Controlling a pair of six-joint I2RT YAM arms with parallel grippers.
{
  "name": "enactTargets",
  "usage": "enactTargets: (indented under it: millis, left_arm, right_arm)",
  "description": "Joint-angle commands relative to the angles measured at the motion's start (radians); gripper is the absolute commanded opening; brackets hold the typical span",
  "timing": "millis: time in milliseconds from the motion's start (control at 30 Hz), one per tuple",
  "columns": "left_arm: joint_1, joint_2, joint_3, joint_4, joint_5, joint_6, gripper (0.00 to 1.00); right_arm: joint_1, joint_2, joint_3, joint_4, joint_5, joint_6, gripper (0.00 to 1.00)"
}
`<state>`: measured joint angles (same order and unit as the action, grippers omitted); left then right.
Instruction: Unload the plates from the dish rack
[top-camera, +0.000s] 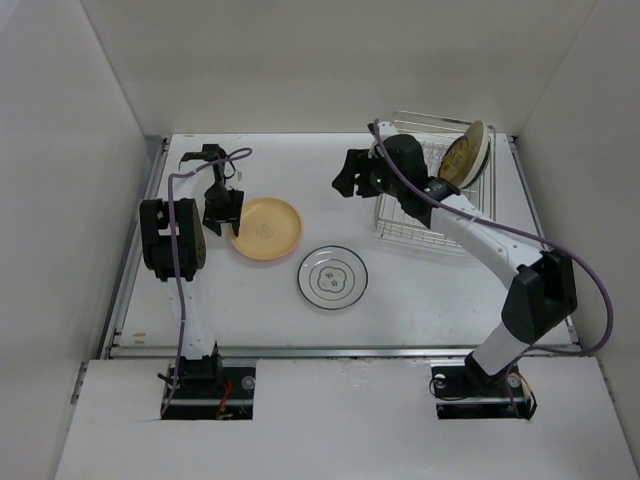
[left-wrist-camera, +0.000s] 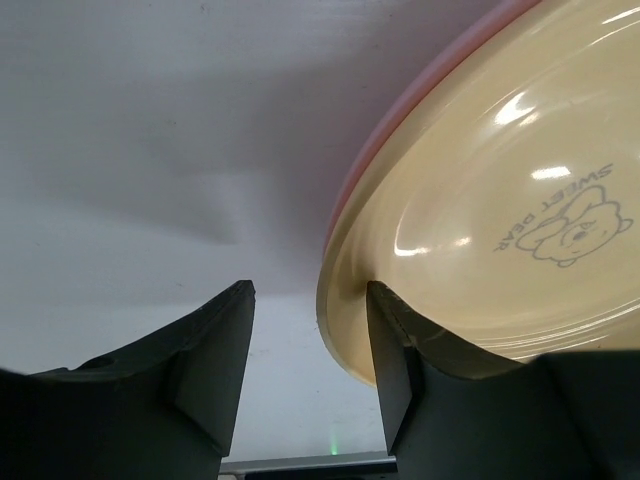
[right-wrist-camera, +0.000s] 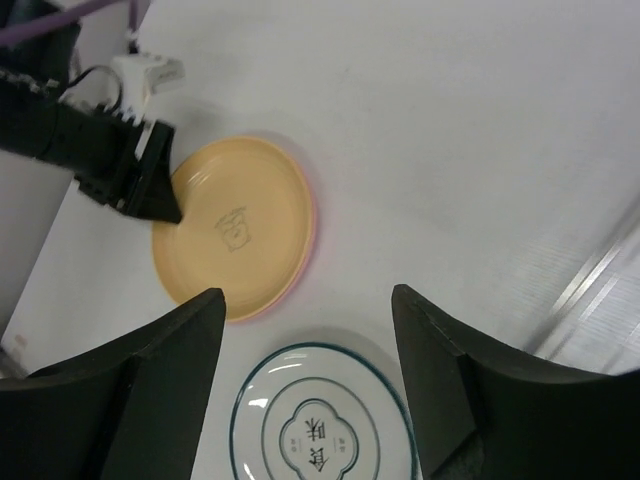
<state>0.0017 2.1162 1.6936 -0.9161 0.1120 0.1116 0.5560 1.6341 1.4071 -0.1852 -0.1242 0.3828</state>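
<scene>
Tan-yellow plate (left-wrist-camera: 500, 200), rim inside the parted left gripper (left-wrist-camera: 310, 292).

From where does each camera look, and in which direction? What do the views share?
Top external: above and behind the arms, looking down on the white table; both arms show, silver wire dish rack far right.
Left wrist: low over the table, facing the round tan-yellow plate; open left gripper shows.
Right wrist: looks down on the round white plate with dark green rim; open right gripper shows.
Shared: all three show the tan-yellow plate; the right wrist view also shows the left gripper at its rim.
</scene>
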Motion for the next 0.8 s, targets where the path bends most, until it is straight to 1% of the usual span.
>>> enactTargets:
  millis: [0,67,100,133,200,233,300,333,367,400,467,500,533,567,600,667,700,733,767]
  left_arm:
    - [-0.003,-0.027,-0.006,-0.023,-0.032,0.007,0.46]
    - [-0.003,-0.054,-0.006,-0.023,-0.023,0.007,0.47]
    - [-0.003,-0.055,-0.006,-0.032,-0.009,0.007,0.48]
    - [-0.003,-0.055,0.007,-0.032,-0.009,0.007,0.48]
    - [-0.003,-0.067,0.021,-0.055,-0.009,0.007,0.48]
    - [-0.003,-0.067,0.021,-0.055,-0.009,0.007,0.52]
    - [-0.003,-0.114,0.021,-0.055,-0.009,0.007,0.56]
    - [-0.003,-0.131,0.021,-0.055,-0.009,-0.004,0.59]
    - [-0.003,-0.166,0.021,-0.055,-0.009,-0.004,0.64]
    - [-0.003,-0.185,0.021,-0.046,-0.009,-0.015,0.67]
    - [-0.003,-0.219,0.021,-0.046,0.001,-0.015,0.70]
    - [-0.003,-0.254,0.012,-0.046,0.002,-0.024,0.71]
    - [-0.003,-0.269,0.012,-0.046,0.002,-0.024,0.73]
    - [-0.003,-0.285,0.012,-0.046,0.011,-0.024,0.73]
    - [-0.003,-0.314,0.012,-0.046,0.011,-0.024,0.73]
    - [-0.003,-0.340,0.012,-0.046,0.011,-0.033,0.74]
    - [-0.003,-0.354,0.000,-0.046,0.011,-0.033,0.75]
    - [-0.003,-0.376,-0.009,-0.046,0.011,-0.033,0.75]
    - [-0.003,-0.386,-0.009,-0.046,0.011,-0.024,0.77]
  right_arm:
    - [-0.040,-0.080,0.007,-0.042,0.154,-0.004,0.74]
    - [-0.068,-0.094,0.032,-0.110,0.239,0.021,0.78]
    - [-0.109,-0.094,0.045,-0.134,0.277,0.031,0.78]
    - [-0.134,-0.094,0.074,-0.157,0.347,0.031,0.80]
    - [-0.186,-0.094,0.114,-0.224,0.415,0.031,0.80]
    - [-0.241,-0.079,0.137,-0.246,0.485,0.031,0.80]
    - [-0.292,-0.048,0.196,-0.276,0.555,0.031,0.80]
    - [-0.318,-0.039,0.211,-0.287,0.578,0.031,0.78]
    - [-0.362,-0.030,0.239,-0.287,0.604,0.031,0.77]
    - [-0.381,-0.007,0.254,-0.287,0.616,0.022,0.76]
    - [-0.416,0.027,0.294,-0.287,0.641,-0.008,0.66]
    - [-0.416,0.047,0.343,-0.287,0.641,-0.022,0.60]
    - [-0.416,0.091,0.371,-0.278,0.641,-0.062,0.47]
    - [-0.416,0.113,0.397,-0.278,0.617,-0.085,0.43]
    - [-0.416,0.134,0.444,-0.269,0.574,-0.102,0.42]
    - [-0.416,0.205,0.487,-0.269,0.574,-0.111,0.42]
    - [-0.426,0.233,0.509,-0.269,0.612,-0.111,0.42]
    - [-0.426,0.263,0.567,-0.279,0.629,-0.111,0.42]
    - [-0.426,0.326,0.598,-0.316,0.649,-0.111,0.42]
